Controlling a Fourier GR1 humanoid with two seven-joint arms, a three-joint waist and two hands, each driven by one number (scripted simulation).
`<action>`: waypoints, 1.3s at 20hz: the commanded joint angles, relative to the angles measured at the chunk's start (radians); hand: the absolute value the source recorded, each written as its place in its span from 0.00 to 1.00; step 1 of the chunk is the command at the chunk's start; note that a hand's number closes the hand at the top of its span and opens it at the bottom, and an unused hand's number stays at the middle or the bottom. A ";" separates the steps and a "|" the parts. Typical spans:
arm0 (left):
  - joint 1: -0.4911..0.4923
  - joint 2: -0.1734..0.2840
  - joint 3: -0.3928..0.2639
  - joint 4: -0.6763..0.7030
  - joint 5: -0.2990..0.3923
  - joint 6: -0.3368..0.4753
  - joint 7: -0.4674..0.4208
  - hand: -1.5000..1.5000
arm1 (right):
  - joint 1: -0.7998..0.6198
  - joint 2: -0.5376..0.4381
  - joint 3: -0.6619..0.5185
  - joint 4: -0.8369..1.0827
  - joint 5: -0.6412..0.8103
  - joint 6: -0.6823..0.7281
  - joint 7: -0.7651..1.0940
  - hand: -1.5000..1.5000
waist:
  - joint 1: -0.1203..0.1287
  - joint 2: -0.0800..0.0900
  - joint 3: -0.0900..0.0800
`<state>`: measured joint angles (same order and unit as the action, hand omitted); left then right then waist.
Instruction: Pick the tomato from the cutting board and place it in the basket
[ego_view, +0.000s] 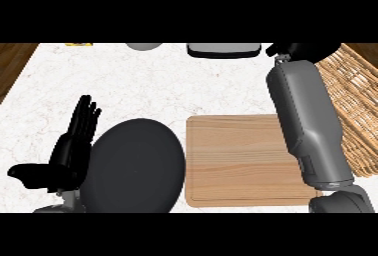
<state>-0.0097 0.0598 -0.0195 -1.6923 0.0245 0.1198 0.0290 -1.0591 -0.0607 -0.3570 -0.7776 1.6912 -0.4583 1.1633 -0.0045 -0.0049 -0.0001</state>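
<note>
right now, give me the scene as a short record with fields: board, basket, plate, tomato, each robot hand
board: wooden board, bare where it shows, right forearm across its right side
basket: wicker basket, at right edge
plate: dark plate, left of the board, touching or just short of its edge
tomato: not visible
left robot hand: open, fingers straight up, resting beside the plate
right robot hand: at top edge by the basket, fingers cut off

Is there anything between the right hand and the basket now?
Nothing visible does. The right hand is at the top of the view, right beside the basket, with no object between them. The tomato itself does not show; the cutting board is bare where visible.
</note>
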 joint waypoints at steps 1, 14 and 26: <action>0.036 -0.002 -0.014 -0.039 -0.010 0.001 0.003 0.50 | 0.055 -0.003 -0.013 -0.083 0.020 0.051 0.136 1.00 | 0.000 -0.001 0.000; -0.042 -0.032 -0.018 0.004 -0.022 0.026 0.031 0.50 | 0.300 -0.017 -0.045 -0.335 -0.085 0.203 -0.018 1.00 | -0.003 0.002 0.000; 0.030 -0.009 -0.008 -0.059 -0.014 -0.009 0.021 0.50 | 0.465 0.021 -0.053 -0.375 -0.158 0.007 -0.064 1.00 | 0.008 0.004 0.000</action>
<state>0.0014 0.0655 -0.0042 -1.7129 0.0273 0.0996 0.0399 -0.6299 -0.0632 -0.4085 -1.1284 1.5524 -0.3999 1.0247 0.0031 -0.0029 -0.0022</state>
